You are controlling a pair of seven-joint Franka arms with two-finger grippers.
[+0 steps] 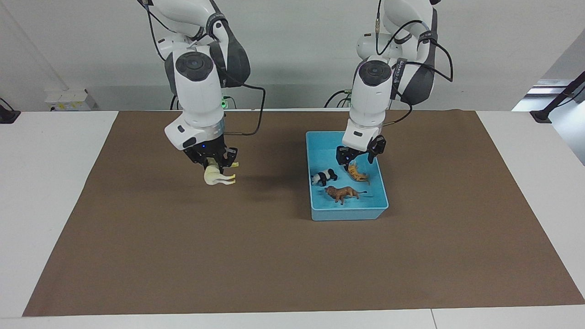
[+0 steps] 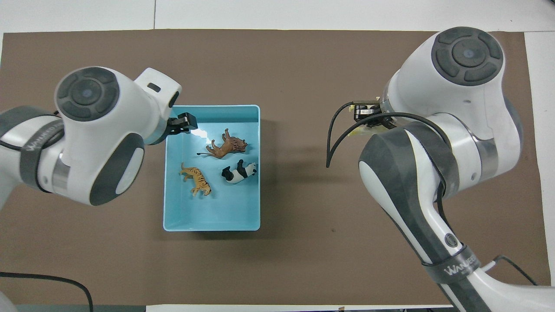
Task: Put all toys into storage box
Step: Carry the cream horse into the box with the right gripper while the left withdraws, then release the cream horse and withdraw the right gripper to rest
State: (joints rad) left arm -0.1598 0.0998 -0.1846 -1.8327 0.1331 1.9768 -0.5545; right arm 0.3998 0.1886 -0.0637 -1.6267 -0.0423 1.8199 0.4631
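Note:
The light-blue storage box [image 1: 348, 213] stands on the brown mat toward the left arm's end. In it lie the panda [image 1: 323, 177], the tiger [image 1: 357, 172] and the lion [image 1: 343, 193]. The overhead view shows the box [image 2: 212, 223] with the lion [image 2: 225, 147], tiger [image 2: 197, 180] and panda [image 2: 238, 172]. My left gripper [image 1: 358, 155] hangs open and empty over the box, high above the toys. My right gripper [image 1: 215, 163] is shut on the cream-white horse [image 1: 218, 177], high over the mat, beside the box toward the right arm's end. In the overhead view the right arm hides most of the horse.
The brown mat [image 1: 292, 265] covers most of the white table. A black cable [image 2: 334, 138] loops from the right arm's wrist above the mat.

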